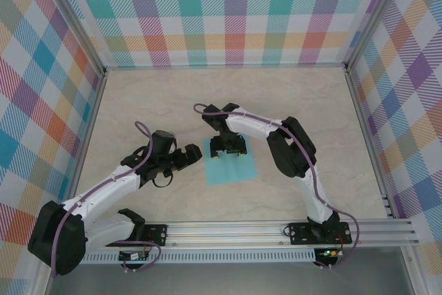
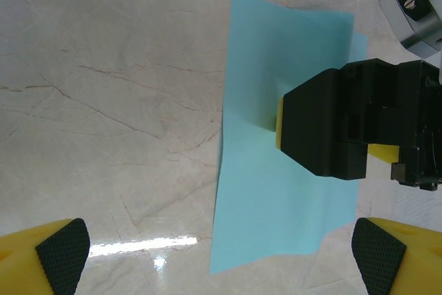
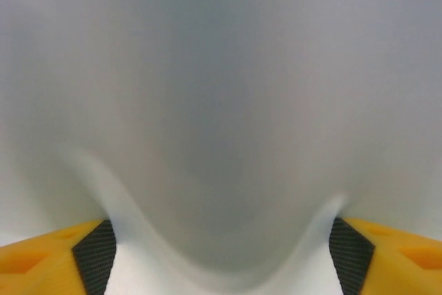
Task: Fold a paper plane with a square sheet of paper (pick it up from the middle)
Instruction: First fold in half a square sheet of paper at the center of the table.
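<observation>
Hovering my left claw [image 1: 193, 157] just left of the square sheet of paper [image 1: 231, 169], fingers spread wide, nothing in them. The teal sheet lies on the table [image 1: 138, 101]. My right claw [image 1: 228, 148] is pressed down on the sheet's far half, fingers apart. The paper humps up between them, not pinched yet.

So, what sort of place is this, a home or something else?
Most likely a robotics test cell, not a home. The left arm and right arm are bolted to a metal rail, and checked panels wall in a marble-look table holding one teal sheet of paper.
</observation>
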Robot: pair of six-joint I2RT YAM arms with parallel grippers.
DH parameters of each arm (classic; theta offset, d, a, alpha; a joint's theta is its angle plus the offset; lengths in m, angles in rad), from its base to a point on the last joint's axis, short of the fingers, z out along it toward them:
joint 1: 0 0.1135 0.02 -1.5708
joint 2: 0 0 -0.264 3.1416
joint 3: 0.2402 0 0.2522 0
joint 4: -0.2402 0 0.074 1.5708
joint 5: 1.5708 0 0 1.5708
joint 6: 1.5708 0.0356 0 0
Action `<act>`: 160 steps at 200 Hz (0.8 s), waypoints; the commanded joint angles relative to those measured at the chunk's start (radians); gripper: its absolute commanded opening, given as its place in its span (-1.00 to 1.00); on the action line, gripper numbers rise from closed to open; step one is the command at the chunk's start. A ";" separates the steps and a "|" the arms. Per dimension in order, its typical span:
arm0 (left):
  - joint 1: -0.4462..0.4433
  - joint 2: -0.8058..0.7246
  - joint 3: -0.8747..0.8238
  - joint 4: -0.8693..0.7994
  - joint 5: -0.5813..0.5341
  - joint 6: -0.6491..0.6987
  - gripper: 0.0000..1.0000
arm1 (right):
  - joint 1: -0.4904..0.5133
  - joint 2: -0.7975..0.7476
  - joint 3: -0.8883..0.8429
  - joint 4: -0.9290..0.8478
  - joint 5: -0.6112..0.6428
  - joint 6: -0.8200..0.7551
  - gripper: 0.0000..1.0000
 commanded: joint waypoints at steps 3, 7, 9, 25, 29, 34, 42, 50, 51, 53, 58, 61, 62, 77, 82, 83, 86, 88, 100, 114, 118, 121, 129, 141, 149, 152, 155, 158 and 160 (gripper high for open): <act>0.006 -0.029 0.018 -0.043 0.001 0.007 1.00 | 0.009 -0.024 -0.011 -0.026 0.020 0.008 0.40; 0.006 -0.031 0.018 -0.045 -0.001 0.008 1.00 | 0.010 -0.031 -0.011 -0.025 0.021 0.009 0.33; 0.006 -0.031 0.018 -0.047 -0.002 0.008 1.00 | 0.009 -0.036 -0.011 -0.025 0.022 0.008 0.29; 0.006 -0.040 0.020 -0.055 -0.008 0.007 1.00 | 0.007 -0.062 -0.012 -0.029 0.034 0.011 0.09; 0.007 -0.041 0.020 -0.057 -0.011 0.007 1.00 | 0.007 -0.072 -0.014 -0.029 0.035 0.010 0.05; 0.007 -0.043 0.020 -0.060 -0.013 0.008 1.00 | 0.007 -0.083 -0.018 -0.025 0.034 0.009 0.02; 0.007 -0.045 0.021 -0.063 -0.015 0.005 1.00 | 0.007 -0.105 -0.026 -0.021 0.032 0.010 -0.04; 0.008 -0.049 0.021 -0.066 -0.017 0.006 1.00 | 0.007 -0.131 -0.039 -0.009 0.025 0.009 -0.09; 0.007 -0.049 0.021 -0.068 -0.017 0.005 1.00 | 0.007 -0.134 -0.041 -0.007 0.024 0.009 -0.11; 0.007 -0.048 0.021 -0.068 -0.016 0.004 1.00 | 0.007 -0.142 -0.046 -0.001 0.022 0.008 -0.13; 0.007 -0.048 0.021 -0.069 -0.019 0.002 1.00 | 0.006 -0.159 -0.059 0.013 0.014 0.008 -0.19; 0.007 -0.049 0.021 -0.070 -0.018 0.000 1.00 | 0.005 -0.171 -0.067 0.022 0.007 0.007 -0.21; 0.007 -0.049 0.021 -0.070 -0.019 0.000 1.00 | 0.004 -0.174 -0.070 0.025 0.004 0.008 -0.22; 0.010 -0.048 0.023 -0.068 -0.011 -0.014 1.00 | -0.004 -0.230 -0.119 0.081 -0.051 -0.001 -0.38; 0.012 -0.046 0.022 -0.065 -0.004 -0.016 1.00 | -0.009 -0.247 -0.136 0.104 -0.078 -0.005 -0.40; 0.012 -0.046 0.022 -0.064 -0.002 -0.016 1.00 | -0.010 -0.250 -0.141 0.107 -0.082 -0.006 -0.40; 0.013 -0.044 0.021 -0.062 0.002 -0.018 1.00 | -0.014 -0.259 -0.148 0.119 -0.098 -0.007 -0.41; 0.014 -0.043 0.021 -0.062 0.005 -0.018 1.00 | -0.016 -0.264 -0.154 0.126 -0.108 -0.006 -0.41; 0.023 -0.032 0.021 -0.050 0.028 -0.023 1.00 | -0.032 -0.300 -0.188 0.177 -0.198 -0.010 -0.40; 0.040 -0.017 0.020 -0.025 0.081 -0.027 1.00 | -0.058 -0.355 -0.257 0.298 -0.339 -0.007 -0.38; 0.045 -0.010 0.020 -0.014 0.099 -0.029 1.00 | -0.068 -0.373 -0.283 0.345 -0.387 -0.001 -0.37; 0.050 -0.007 0.019 -0.004 0.113 -0.030 1.00 | -0.077 -0.386 -0.306 0.380 -0.429 0.003 -0.36; 0.060 0.005 0.018 0.033 0.150 -0.036 1.00 | -0.103 -0.410 -0.360 0.486 -0.541 0.023 -0.34; 0.073 0.025 0.018 0.077 0.196 -0.049 0.99 | -0.138 -0.432 -0.421 0.600 -0.644 0.064 -0.33; 0.079 0.042 0.023 0.093 0.222 -0.054 0.98 | -0.158 -0.442 -0.458 0.669 -0.694 0.078 -0.32; 0.081 0.047 0.026 0.099 0.230 -0.055 0.97 | -0.164 -0.444 -0.471 0.693 -0.712 0.083 -0.31; 0.081 0.053 0.028 0.104 0.239 -0.055 0.96 | -0.172 -0.444 -0.481 0.713 -0.727 0.085 -0.30; 0.081 0.059 0.030 0.110 0.247 -0.057 0.95 | -0.177 -0.443 -0.489 0.727 -0.738 0.089 -0.29; 0.081 0.063 0.031 0.115 0.252 -0.057 0.95 | -0.181 -0.440 -0.494 0.734 -0.749 0.089 -0.29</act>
